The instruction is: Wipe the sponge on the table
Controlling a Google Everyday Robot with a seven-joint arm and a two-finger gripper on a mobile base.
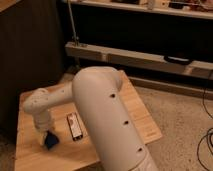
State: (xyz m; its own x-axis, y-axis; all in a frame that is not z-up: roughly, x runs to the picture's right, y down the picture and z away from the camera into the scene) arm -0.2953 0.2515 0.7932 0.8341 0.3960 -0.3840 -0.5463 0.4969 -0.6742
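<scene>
The sponge (52, 141), a small dark blue block, rests on the front left part of the low light-brown wooden table (30, 157). My gripper (48, 137) points down at it from the end of the white forearm and is shut on the sponge, pressing it against the tabletop. My large white upper arm fills the middle of the view and hides the centre and right front of the table.
A flat whitish, dark-edged rectangular object (75, 126) lies on the table just right of the sponge. A long grey shelf (130, 56) runs behind the table, with a dark item (178, 59) on it. Cables (207, 144) lie on the speckled floor at right.
</scene>
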